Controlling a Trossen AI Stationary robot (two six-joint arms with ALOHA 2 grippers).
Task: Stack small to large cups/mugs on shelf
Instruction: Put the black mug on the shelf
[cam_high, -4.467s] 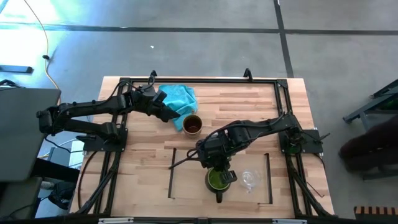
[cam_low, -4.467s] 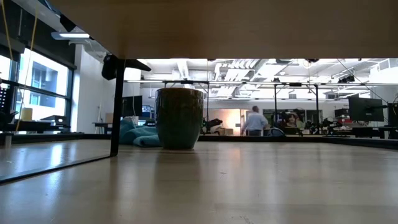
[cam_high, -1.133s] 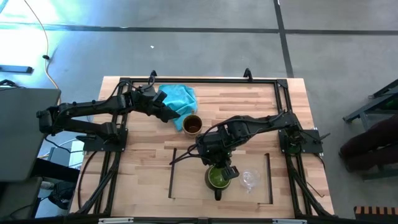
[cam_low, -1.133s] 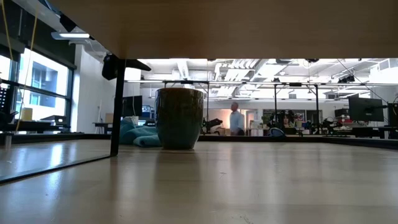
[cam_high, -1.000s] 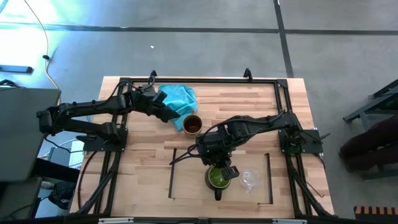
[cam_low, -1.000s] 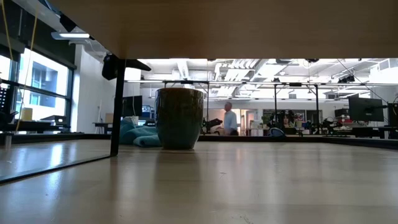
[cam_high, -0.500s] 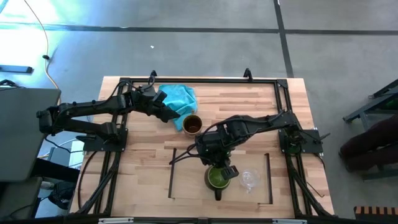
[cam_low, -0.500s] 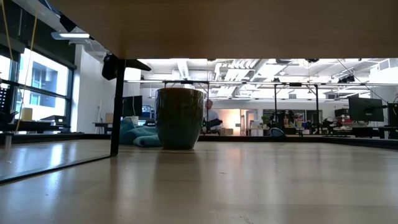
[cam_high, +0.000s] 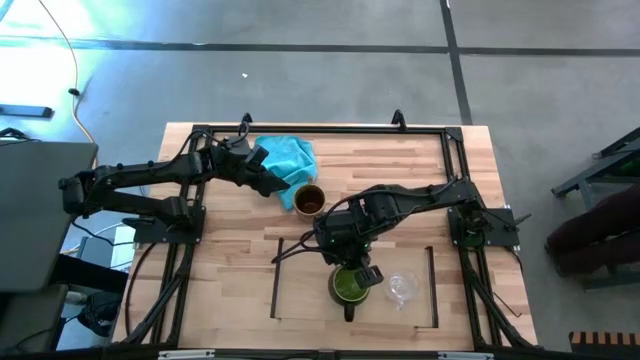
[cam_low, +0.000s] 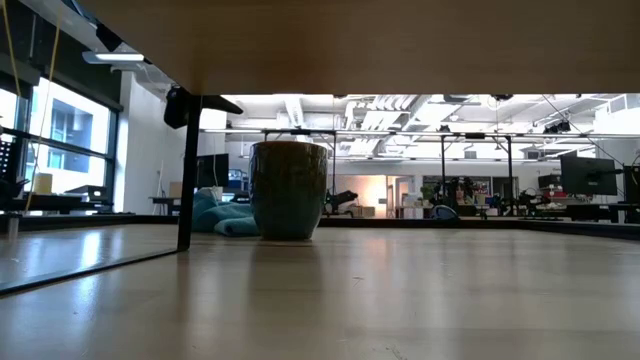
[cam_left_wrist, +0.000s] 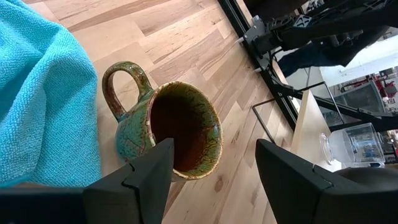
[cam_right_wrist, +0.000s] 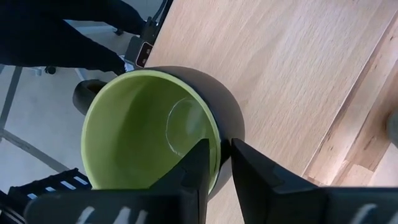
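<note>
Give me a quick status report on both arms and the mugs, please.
Right gripper shut on green mug rim, on shelf. Left gripper open at brown mug by turquoise cloth. Glass cup beside green mug.

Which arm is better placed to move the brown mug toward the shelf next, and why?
Left. The left gripper is open just short of the brown mug beside the cloth, while the right gripper is pinching the green mug on the shelf.

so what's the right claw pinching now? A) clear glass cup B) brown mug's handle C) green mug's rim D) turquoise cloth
C: the right claw straddles the green mug wall, one finger inside and one outside, on the shelf; the glass cup stands free beside it.
</note>
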